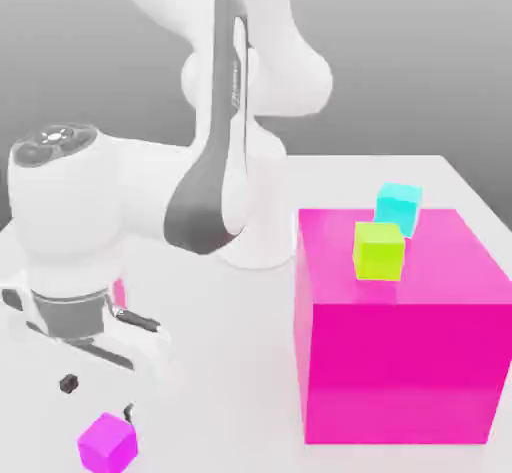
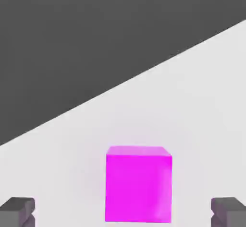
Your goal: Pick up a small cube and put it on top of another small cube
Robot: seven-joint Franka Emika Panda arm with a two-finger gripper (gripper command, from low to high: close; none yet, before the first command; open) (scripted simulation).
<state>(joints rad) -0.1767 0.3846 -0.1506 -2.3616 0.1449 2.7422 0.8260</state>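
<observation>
Closest of all, sitting flat on the white table (image 1: 250,361): the small cube (image 1: 107,443), bright purple-pink, plain on every side, with sharp straight edges. Right above it, the gripper (image 1: 97,398), wide open and holding nothing, one dark fingertip (image 2: 18,210) out on each side in the hand view, cube in between but not touched. Could go wrong from here: coming down a bit crooked and bumping the cube's top edge with a fingertip, sending it sliding away across the smooth table. Could also go wrong by squeezing too near a corner, so the cube turns or pops out on the way up. Looks light and slippery, so probably easy to knock. Farther back, toward the exterior view's right: the huge pink block (image 1: 400,351), tall and wide, standing on the table well apart from the small cube. On top of it, the green cube (image 1: 379,251), and just behind that, the blue cube (image 1: 398,207), close together, hard to say if touching. More trouble up there maybe: swinging in too low and hitting the big block's side, or setting the small cube down off-center so it tips off and drops.
</observation>
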